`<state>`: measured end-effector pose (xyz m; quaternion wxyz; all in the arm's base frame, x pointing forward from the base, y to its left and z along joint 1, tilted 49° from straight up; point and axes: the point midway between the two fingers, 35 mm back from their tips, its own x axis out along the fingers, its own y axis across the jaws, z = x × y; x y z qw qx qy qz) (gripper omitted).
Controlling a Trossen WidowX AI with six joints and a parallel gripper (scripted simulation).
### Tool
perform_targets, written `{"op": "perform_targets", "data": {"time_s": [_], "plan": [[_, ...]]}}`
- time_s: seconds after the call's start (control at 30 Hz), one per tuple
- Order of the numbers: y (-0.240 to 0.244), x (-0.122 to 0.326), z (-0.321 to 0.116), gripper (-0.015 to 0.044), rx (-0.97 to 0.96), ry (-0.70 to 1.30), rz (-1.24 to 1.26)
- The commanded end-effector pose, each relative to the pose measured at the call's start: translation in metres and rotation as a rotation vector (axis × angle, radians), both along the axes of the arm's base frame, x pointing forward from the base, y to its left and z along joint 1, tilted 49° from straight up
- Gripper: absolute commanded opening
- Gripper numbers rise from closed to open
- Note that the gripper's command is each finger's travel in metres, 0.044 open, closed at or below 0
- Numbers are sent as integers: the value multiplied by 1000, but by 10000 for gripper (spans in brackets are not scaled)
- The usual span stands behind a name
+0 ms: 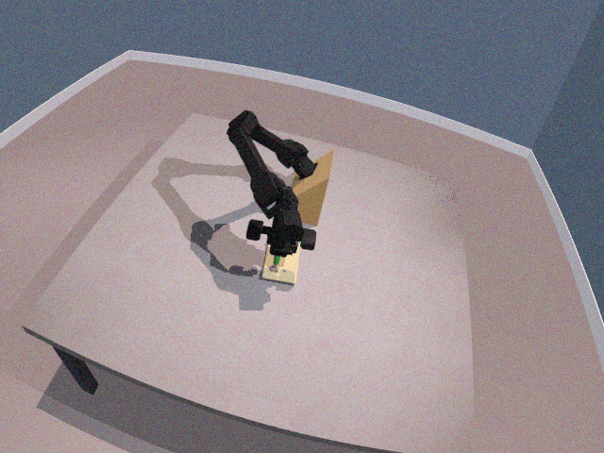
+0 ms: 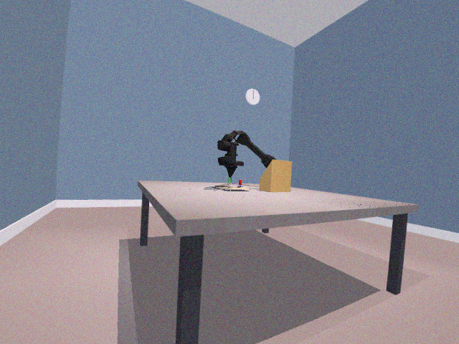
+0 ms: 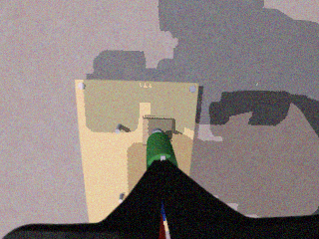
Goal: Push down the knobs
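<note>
The pale yellow circuit board (image 1: 291, 267) (image 3: 100, 169) lies under the arm. A green knob (image 1: 276, 260) (image 2: 229, 180) (image 3: 159, 144) stands on it, with a pale shaft showing below the knob in the exterior view. Its grey potentiometer (image 3: 168, 123) shows in the wrist view. A red knob (image 2: 239, 181) (image 3: 162, 232) stands farther along the board, above a blue part (image 2: 239, 186); the wrist view shows it only through a narrow slit. My gripper (image 2: 230, 176) (image 3: 160, 166) is shut with nothing between its fingers. Its tips are at the green knob's top; whether they touch is unclear.
A tan wedge-shaped block (image 1: 312, 202) (image 2: 281, 175) stands beside the arm's base. Small grey posts (image 3: 119, 127) (image 3: 122, 196) stand on the board left of the green knob in the wrist view. The arm's shadow falls across the board and table.
</note>
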<state>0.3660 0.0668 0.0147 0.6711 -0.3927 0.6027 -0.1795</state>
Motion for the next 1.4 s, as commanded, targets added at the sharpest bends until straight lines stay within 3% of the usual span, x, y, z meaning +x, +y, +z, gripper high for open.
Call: {"op": "perform_targets", "data": {"time_s": [0.0, 1.37], "plan": [[-6, 1, -3, 0, -3, 0, -6], [-14, 4, -11, 0, -4, 0, -6]]}}
